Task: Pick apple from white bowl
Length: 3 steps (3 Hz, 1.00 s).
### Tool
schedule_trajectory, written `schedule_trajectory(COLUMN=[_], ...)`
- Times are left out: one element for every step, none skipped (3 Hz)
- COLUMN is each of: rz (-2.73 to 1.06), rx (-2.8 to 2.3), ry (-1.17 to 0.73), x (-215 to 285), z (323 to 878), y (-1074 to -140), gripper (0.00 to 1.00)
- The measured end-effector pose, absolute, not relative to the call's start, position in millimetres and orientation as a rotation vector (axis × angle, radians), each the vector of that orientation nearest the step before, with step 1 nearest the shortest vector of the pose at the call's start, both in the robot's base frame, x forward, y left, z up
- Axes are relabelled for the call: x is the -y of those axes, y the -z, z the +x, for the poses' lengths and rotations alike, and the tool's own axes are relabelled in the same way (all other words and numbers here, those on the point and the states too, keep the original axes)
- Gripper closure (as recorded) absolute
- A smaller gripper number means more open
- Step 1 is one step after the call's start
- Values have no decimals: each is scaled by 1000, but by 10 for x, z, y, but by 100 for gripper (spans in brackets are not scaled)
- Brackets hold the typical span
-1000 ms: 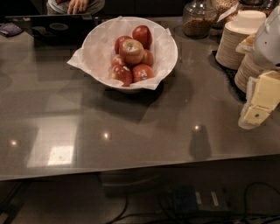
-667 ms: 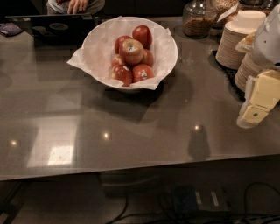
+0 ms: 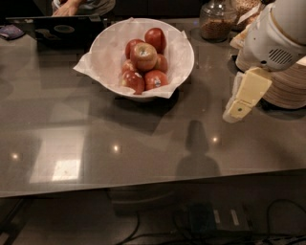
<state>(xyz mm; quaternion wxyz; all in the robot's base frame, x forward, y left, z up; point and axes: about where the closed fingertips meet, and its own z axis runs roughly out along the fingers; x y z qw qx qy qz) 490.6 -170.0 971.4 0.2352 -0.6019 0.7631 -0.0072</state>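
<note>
The white bowl (image 3: 184,60), lined with crinkled white paper, stands at the back middle of the grey table. Several apples lie in it. The apple (image 3: 143,56), the largest one, red with a pale yellow-tan top and a small white sticker, sits on top of the pile. Darker red apples lie around it. My gripper (image 3: 240,104) hangs at the right, above the table and well to the right of the bowl, at about the height of the bowl's front rim. It holds nothing that I can see.
Stacks of pale plates (image 3: 287,86) stand at the right, behind the arm. A glass jar (image 3: 216,20) is at the back right. A dark laptop (image 3: 67,31) and a person's hand (image 3: 67,8) are at the back left. The table's front edge runs along the bottom.
The arm and gripper have moved left and forward, closer to the bowl and further in front of the plates. The apples and bowl have not moved.
</note>
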Motion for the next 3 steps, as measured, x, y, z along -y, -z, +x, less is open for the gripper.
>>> schedule_trajectory(rz=[-1651, -1626, -1585], rx=[-2093, -2046, -1957], ry=[20, 30, 8], x=[1699, 1576, 1332], z=[4907, 5010, 5207], y=[-9714, -9722, -9765], gripper=[0, 0, 0])
